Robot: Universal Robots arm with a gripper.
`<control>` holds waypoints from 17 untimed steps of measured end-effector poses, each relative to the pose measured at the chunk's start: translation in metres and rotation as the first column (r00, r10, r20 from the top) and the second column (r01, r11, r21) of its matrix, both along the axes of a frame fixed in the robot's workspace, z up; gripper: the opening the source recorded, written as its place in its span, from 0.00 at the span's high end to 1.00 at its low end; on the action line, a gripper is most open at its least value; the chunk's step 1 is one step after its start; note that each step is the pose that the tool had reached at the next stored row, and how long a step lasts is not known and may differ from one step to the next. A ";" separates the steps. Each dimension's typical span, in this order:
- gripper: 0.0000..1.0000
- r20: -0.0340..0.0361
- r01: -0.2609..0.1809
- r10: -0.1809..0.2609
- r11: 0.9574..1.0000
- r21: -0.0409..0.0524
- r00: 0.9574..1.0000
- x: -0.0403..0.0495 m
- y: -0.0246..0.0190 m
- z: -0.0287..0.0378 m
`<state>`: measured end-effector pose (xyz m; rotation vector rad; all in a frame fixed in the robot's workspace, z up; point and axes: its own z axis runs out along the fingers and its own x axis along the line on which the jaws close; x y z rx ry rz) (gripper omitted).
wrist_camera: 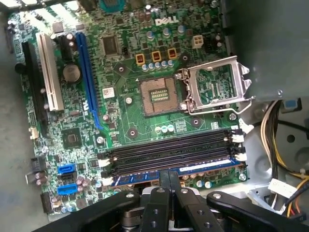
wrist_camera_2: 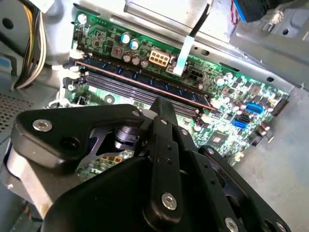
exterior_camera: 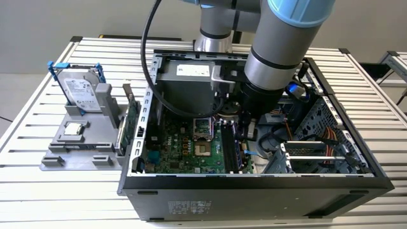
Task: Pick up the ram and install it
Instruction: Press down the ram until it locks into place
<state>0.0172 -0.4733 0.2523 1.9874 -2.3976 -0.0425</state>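
The ram [wrist_camera: 203,167] is a long dark stick with a blue strip. It stands in the motherboard's outermost memory slot, between pale end clips. In the second wrist view the ram [wrist_camera_2: 111,72] has a reddish top edge and runs beside the empty memory slots [wrist_camera_2: 120,89]. My gripper [wrist_camera: 169,175] is shut, its black fingers pressed together right at the middle of the stick. In the second wrist view the gripper [wrist_camera_2: 161,102] ends just short of the stick's top edge, and I cannot tell whether it touches. In the exterior view the arm [exterior_camera: 273,62] reaches down into the open computer case [exterior_camera: 254,191].
An open processor socket [wrist_camera: 157,96] lies beyond the empty slots [wrist_camera: 169,150]. Yellow and black cables [wrist_camera: 275,140] hang beside the slot ends. Outside the case, a grey fixture [exterior_camera: 70,152] holds a hard drive [exterior_camera: 83,93], a silver chip [exterior_camera: 75,128] and a green card [exterior_camera: 130,124].
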 end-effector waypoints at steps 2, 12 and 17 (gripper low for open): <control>1.00 0.000 -0.025 0.025 1.000 0.000 1.000 0.0000 0.0000 0.0000; 1.00 0.000 -0.130 0.130 0.992 0.000 0.992 0.0000 0.0000 0.0000; 1.00 0.001 -0.170 0.170 0.985 0.000 0.985 0.0009 0.0000 0.0000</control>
